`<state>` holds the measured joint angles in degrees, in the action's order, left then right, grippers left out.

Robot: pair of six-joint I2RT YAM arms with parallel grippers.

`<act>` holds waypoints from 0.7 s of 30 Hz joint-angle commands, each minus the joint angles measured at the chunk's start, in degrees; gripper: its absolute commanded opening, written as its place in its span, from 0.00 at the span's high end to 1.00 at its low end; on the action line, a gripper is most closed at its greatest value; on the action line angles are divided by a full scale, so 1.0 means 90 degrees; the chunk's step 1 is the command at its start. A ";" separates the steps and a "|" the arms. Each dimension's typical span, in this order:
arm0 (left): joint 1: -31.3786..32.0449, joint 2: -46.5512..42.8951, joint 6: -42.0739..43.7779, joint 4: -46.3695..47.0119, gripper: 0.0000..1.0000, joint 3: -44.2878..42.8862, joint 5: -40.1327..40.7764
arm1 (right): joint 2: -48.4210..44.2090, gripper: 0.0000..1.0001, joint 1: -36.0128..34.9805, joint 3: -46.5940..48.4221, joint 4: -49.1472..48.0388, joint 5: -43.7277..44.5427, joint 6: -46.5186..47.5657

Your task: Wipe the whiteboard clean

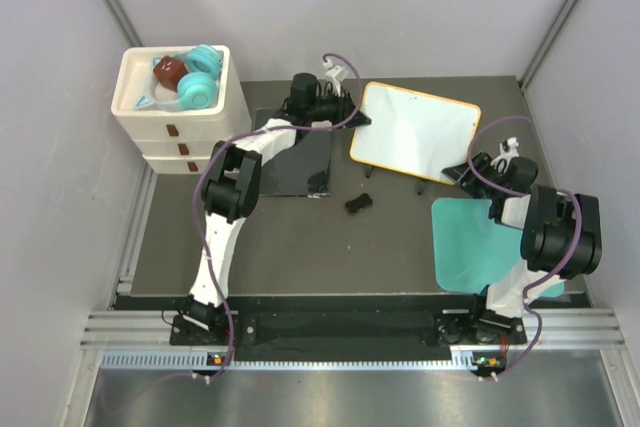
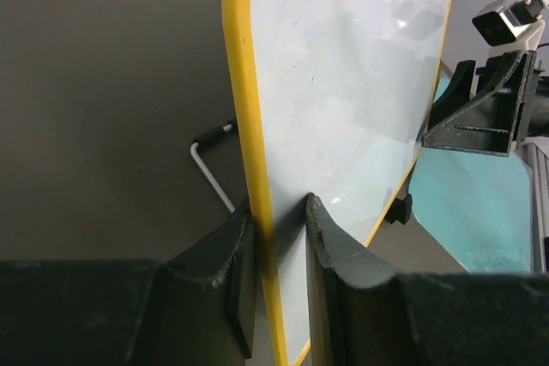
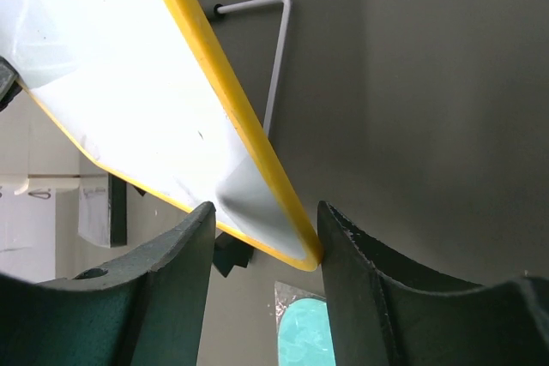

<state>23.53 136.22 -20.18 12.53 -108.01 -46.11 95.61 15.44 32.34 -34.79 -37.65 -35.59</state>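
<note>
**Board held at 2 points.** The board [image 1: 415,132] lies tilted at the far centre-right of the desk [image 1: 280,237], its face almost free of marks. The left end effector [image 2: 277,207] is clamped on the yellow rim. The right end effector [image 3: 266,210] straddles a corner, fingers apart, and you cannot tell whether it grips. Keep 1 hold firm, avoid twisting the board between arms, and check for faint specks.
</note>
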 commanded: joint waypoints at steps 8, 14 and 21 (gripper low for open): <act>-0.0134 0.0225 0.0299 0.0619 0.78 -0.0343 0.0679 | -0.0380 0.49 -0.0348 0.0343 -0.0461 -0.0534 0.0068; -0.0134 0.0294 0.0241 0.0833 0.76 -0.0304 0.0796 | -0.0389 0.49 -0.0349 0.0391 -0.0403 -0.0456 0.0107; -0.0134 0.0323 0.0309 0.0737 0.75 -0.0314 0.1078 | -0.0389 0.48 -0.0349 0.0333 -0.0403 -0.0329 0.0175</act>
<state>22.48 137.67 -22.20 13.96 -108.75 -46.15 95.61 13.87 32.80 -34.24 -37.10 -34.33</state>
